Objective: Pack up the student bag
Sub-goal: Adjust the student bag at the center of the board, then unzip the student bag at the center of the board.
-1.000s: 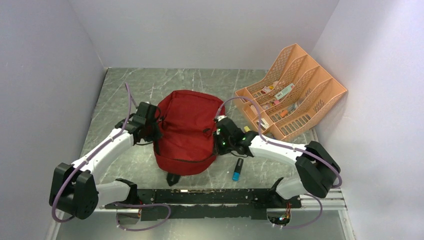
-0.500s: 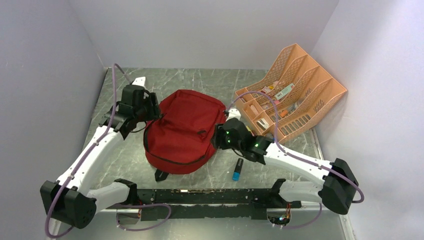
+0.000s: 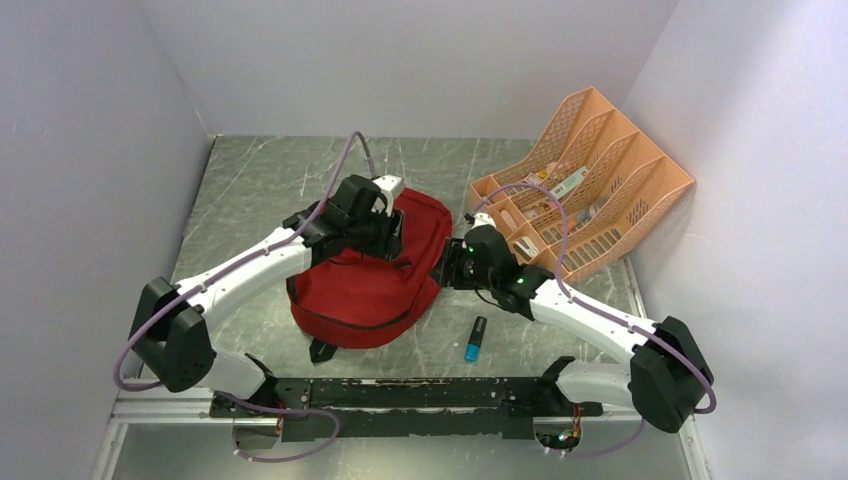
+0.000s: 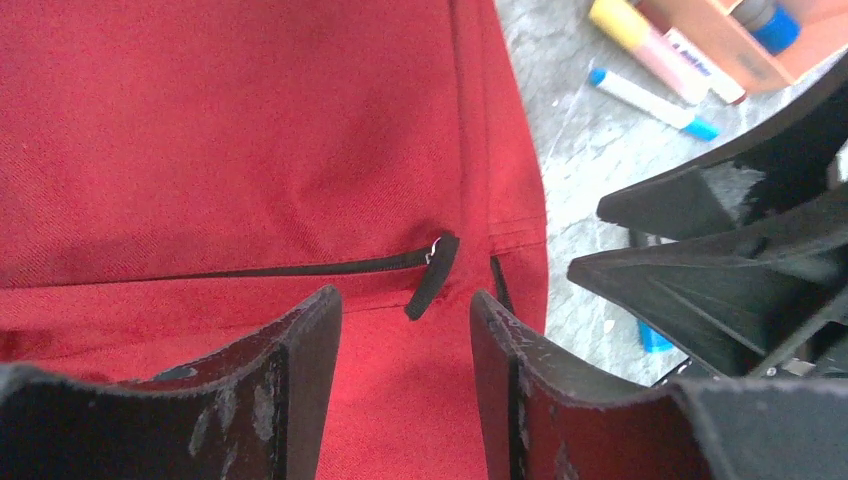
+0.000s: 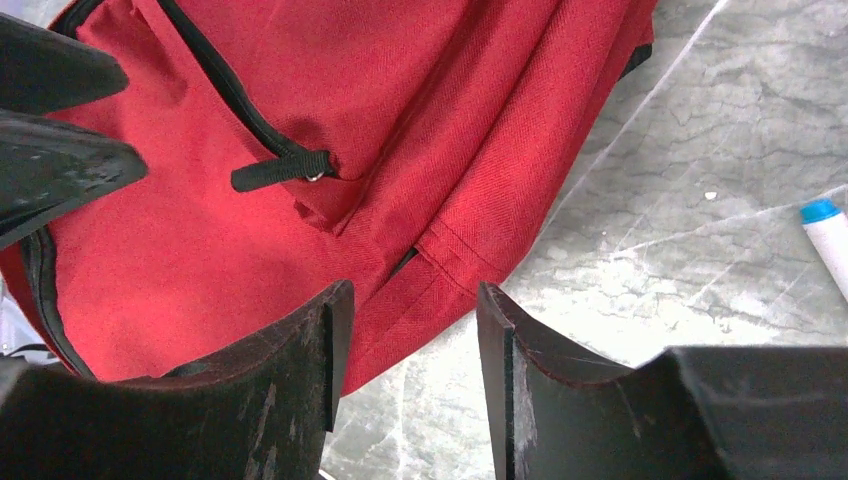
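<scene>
The student bag [image 3: 350, 295], dark red with black zippers, lies flat on the marble table between both arms. My left gripper [image 3: 402, 240] hovers over its far right part, open; in the left wrist view the left gripper [image 4: 405, 325] has only red fabric below it, just short of a black zipper pull [image 4: 432, 275]. My right gripper [image 3: 448, 268] is at the bag's right edge, open. In the right wrist view the right gripper [image 5: 410, 320] straddles the bag's hem [image 5: 440, 270] and bare table, holding nothing. The zipper [image 5: 240, 100] looks shut.
A peach mesh organiser [image 3: 585, 190] with pens and small items stands at the back right. A blue-capped marker [image 3: 476, 340] lies on the table right of the bag. More markers [image 4: 650, 95] lie beside the organiser. Walls close in left, back and right.
Both grippers went from nearly shut to open. The left arm swung from the bag's left side over to its far right part. The right gripper moved further back. The bag slumped to the left.
</scene>
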{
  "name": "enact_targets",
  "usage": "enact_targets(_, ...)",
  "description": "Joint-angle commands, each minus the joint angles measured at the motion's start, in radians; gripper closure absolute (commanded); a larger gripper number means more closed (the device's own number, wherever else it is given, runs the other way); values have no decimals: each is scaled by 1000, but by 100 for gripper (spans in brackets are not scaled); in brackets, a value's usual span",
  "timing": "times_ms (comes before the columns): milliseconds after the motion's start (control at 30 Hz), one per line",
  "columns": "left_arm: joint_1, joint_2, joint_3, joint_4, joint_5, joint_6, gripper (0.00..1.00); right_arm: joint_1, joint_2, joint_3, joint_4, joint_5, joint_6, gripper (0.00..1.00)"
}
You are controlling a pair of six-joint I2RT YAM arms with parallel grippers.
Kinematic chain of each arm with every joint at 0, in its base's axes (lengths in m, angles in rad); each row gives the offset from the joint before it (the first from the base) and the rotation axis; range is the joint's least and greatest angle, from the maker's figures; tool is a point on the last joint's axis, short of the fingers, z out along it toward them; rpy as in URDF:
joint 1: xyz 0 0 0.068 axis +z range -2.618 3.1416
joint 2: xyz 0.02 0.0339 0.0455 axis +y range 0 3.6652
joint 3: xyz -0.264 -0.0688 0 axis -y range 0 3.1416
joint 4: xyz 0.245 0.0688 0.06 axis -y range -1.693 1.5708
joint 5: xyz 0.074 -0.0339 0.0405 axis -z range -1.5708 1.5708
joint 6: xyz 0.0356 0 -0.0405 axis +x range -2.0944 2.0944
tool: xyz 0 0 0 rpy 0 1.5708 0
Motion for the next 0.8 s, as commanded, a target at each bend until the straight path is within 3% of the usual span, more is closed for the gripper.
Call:
enact_targets(0,-8,16,51,-35,13,-10,46,-4,-21,-37,37,-23,18,48)
enact_targets(300,-11,47,-28,19,122,-71,45,-4,-13,-45,45,-32,18,48)
enact_targets(767,-13,116,-20,-22,129,-66,44,-4,-6,-54,54,-33,19,48)
